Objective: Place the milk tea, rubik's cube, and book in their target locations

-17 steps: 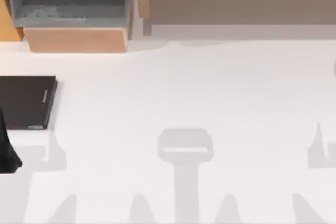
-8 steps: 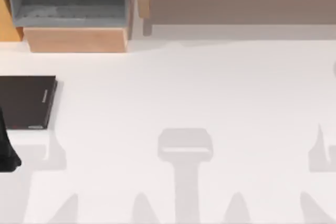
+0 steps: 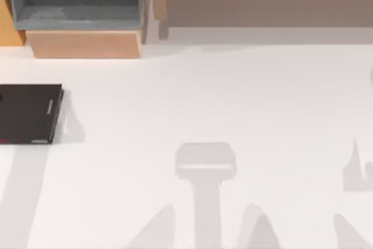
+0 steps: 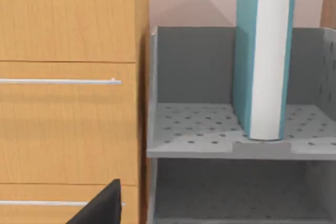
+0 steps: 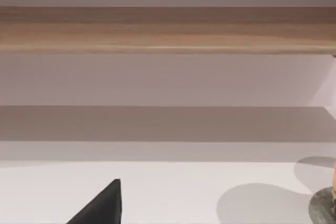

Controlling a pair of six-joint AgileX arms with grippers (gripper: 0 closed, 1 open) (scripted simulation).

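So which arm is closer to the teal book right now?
Left. Its wrist view faces the book, upright on the grey shelf. The right wrist view faces a wooden ledge instead.

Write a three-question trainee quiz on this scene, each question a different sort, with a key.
1. True or false: the book stands upright on the grey rack's upper tier.
2. The black slab lies on the table at the top view's: A) left edge B) centre C) right edge
3. Fill in: beside the rack stands a wooden cabinet with thin metal ____.

Key: 1 true; 2 A; 3 handles.
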